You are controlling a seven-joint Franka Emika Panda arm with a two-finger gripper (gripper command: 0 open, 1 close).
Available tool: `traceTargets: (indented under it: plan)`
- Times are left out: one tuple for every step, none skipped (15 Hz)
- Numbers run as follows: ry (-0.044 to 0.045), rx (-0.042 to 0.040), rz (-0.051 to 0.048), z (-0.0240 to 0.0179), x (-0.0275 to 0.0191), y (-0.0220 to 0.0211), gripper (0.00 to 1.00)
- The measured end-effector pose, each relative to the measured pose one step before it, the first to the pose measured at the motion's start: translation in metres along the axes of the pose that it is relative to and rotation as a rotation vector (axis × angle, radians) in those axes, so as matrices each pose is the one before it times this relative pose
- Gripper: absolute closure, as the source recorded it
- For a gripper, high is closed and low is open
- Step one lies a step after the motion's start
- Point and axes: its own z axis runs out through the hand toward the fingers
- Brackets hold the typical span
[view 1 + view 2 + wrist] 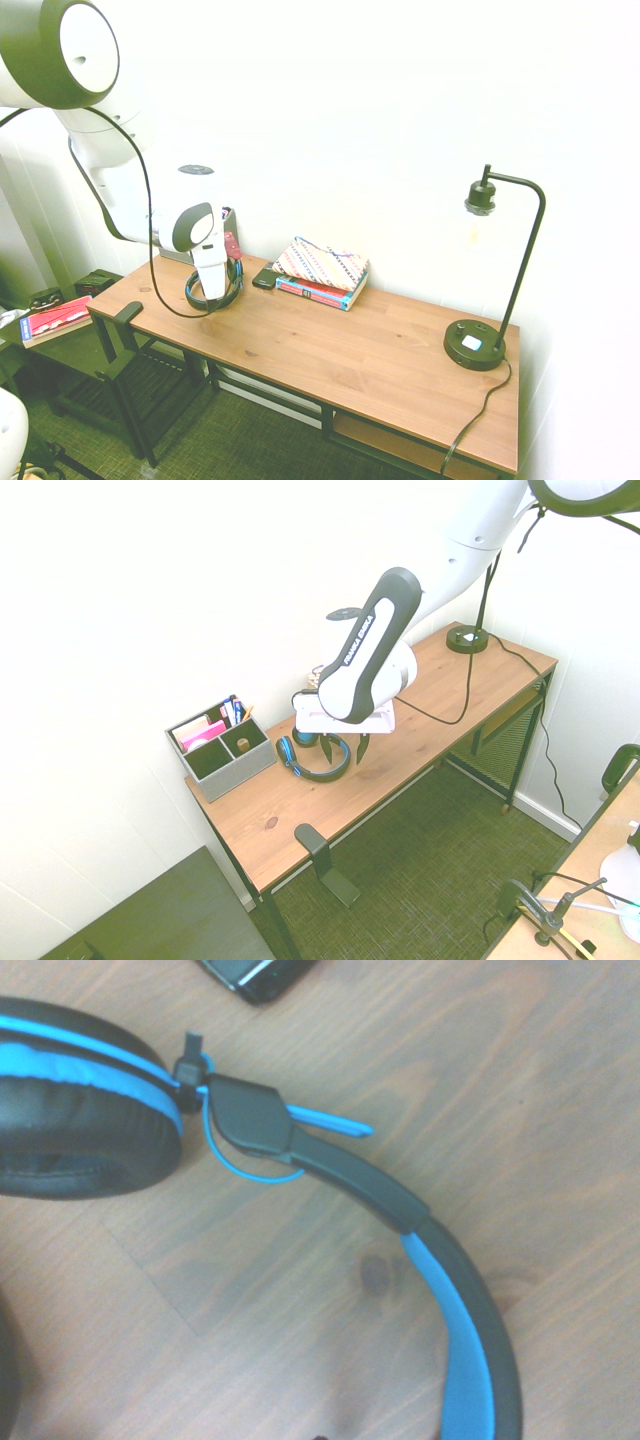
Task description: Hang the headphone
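1. Status: the headphone [322, 777] is not hung. It is laid on the desk [420, 725], below the gripper [345, 749]. The approach is judged to be well advanced; the lift has not been made.
2. End effector: the gripper is opened, with its fingers spread and pointed down. Nothing is seen to be held. One finger is seen over the inside of the band [490, 1340], the other beyond its outer side. The band is not yet touched.
3. Remaining steps, as judged: the band is to be gripped, the headphone raised, carried sideways to the hook [312, 842], lowered onto it and released. The hook is fitted at the desk edge, well apart from the gripper and lower than it; no headphone is borne by it.
4. Appearance of the headphone: the band is curved and black, lined in bright blue along part of its inner side. The visible cup [90, 1150] is black and thickly padded, ringed in blue. A dark hinge block [250, 1115] is set between cup and band, and a thin blue cord [240, 1172] is looped beside it.
5. Surroundings: the organizer [238, 780] is placed to one side of the gripper, near the headphone. The phone [265, 279] is placed to its other side, beside the books [320, 291].
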Motion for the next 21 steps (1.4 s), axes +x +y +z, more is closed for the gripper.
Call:
traceTargets:
  plan:
    - [-0.00024,-0.00387,-0.00493,0.00415,-0.00298,-0.00074,1.00]
    - [-0.00012,-0.00382,-0.00399,0.00420,-0.00253,-0.00078,1.00]
    - [0.00092,-0.00423,-0.00242,0.00323,-0.00114,-0.00012,1.00]
    - [0.00200,-0.00294,-0.00036,0.00212,0.00062,-0.00021,1.00]
    - [0.00170,-0.00194,0.00032,0.00004,0.00130,-0.00038,1.00]
    - [0.00123,-0.00170,0.00053,0.00006,0.00115,-0.00016,1.00]
    - [0.00102,0.00027,0.00073,-0.00014,0.00111,-0.00040,1.00]
    - [0.00065,0.00143,0.00018,-0.00037,0.00108,-0.00077,1.00]
    - [0.00038,0.00222,0.00144,-0.00096,0.00136,-0.00104,1.00]
    - [-0.00171,0.00338,0.00239,-0.00240,0.00191,-0.00110,1.00]
    - [-0.00321,0.00687,0.00016,-0.00598,0.00240,-0.00194,1.00]
    - [-0.00317,0.00827,-0.00249,-0.00893,0.00170,-0.00093,1.00]
    - [-0.00439,0.00809,-0.00435,-0.01122,0.00152,0.00167,1.00]
    - [-0.00258,0.00924,-0.01066,-0.01354,-0.00078,0.00356,1.00]
    - [-0.00126,0.00927,-0.01888,-0.01416,-0.00357,0.00677,1.00]
    - [-0.00058,0.00522,-0.03646,-0.01313,-0.00639,0.01098,1.00]
    - [0.00456,0.00709,-0.04569,-0.01325,-0.00796,0.01229,1.00]
    - [0.01129,0.00702,-0.06013,-0.01355,-0.00996,0.01340,1.00]
    - [0.01489,0.00417,-0.06076,-0.01167,-0.01020,0.01457,1.00]
    - [0.01097,0.00360,-0.05962,-0.00982,-0.01154,0.01352,1.00]
    - [0.00909,0.00199,-0.06397,-0.00784,-0.01412,0.01267,1.00]
